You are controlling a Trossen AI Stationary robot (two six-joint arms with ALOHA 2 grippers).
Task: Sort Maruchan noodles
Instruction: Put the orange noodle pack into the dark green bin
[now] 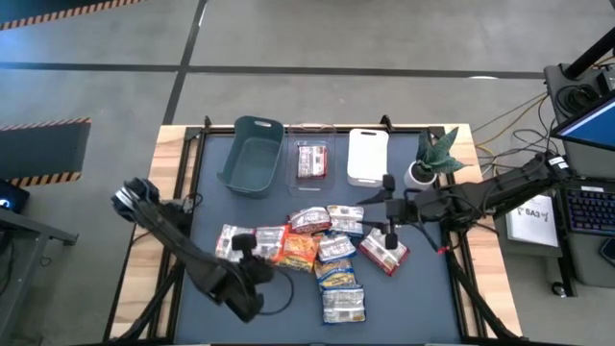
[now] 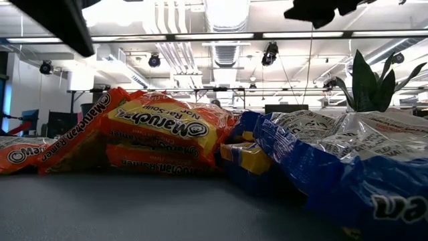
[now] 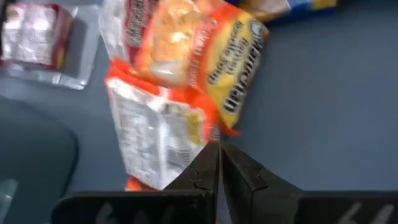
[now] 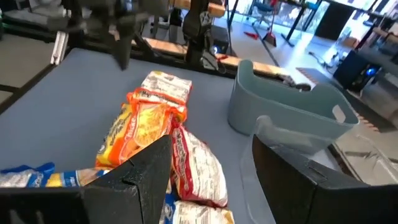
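Several Maruchan packets lie flat in a loose heap on the dark mat (image 1: 322, 252): orange ones (image 1: 298, 250), red-and-white ones (image 1: 384, 253) and yellow-and-blue ones (image 1: 338, 279). Another red-and-white packet lies in the clear bin (image 1: 309, 160). My left gripper (image 1: 246, 242) hangs shut above the heap's left end, near an orange-and-white packet (image 3: 158, 134); in the right wrist view it (image 4: 122, 57) is clear of the table. My right gripper (image 1: 381, 215) is open over the heap's right side, pointing toward the table's left, with a red-and-white packet (image 4: 194, 163) ahead of its fingers (image 4: 149, 171).
Two bins and a cutting board sit in a row along the far edge: teal (image 1: 252, 154), clear, and white (image 1: 367, 156). A potted plant (image 1: 434, 159) stands at the far right corner. There is bare mat near the table's near edge (image 1: 404, 308) and left of the heap.
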